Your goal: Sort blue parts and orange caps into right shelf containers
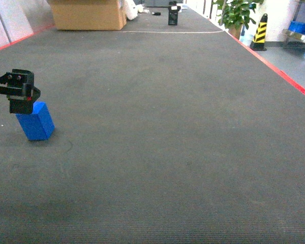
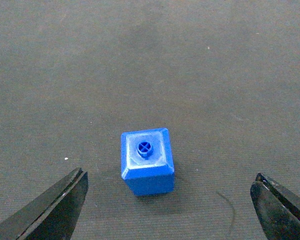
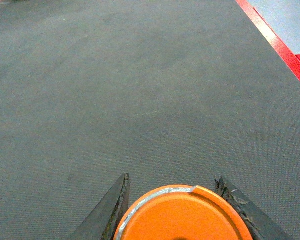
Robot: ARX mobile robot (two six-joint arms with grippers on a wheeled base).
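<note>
Dark ribbed matting covers the long worktop [image 1: 157, 152], red-edged along its right side. Nearest, the right hand [image 3: 172, 200] is clenched on an orange cap [image 3: 182, 215], rigid and probably light. On the left the blue part [image 2: 146, 162] stands free under the released left hand [image 2: 170, 200]; hard, smooth plastic, best pinched across its flat sides. Far off: cardboard box [image 1: 87, 14], potted plant [image 1: 236, 12]

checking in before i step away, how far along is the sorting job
Nothing looks sorted yet. The right gripper has its jaws closed on an orange cap. The left gripper hangs open over a blue part standing on the dark mat, ungrasped. Grabbing that part and carrying both to the containers, not seen here, remains.
</note>
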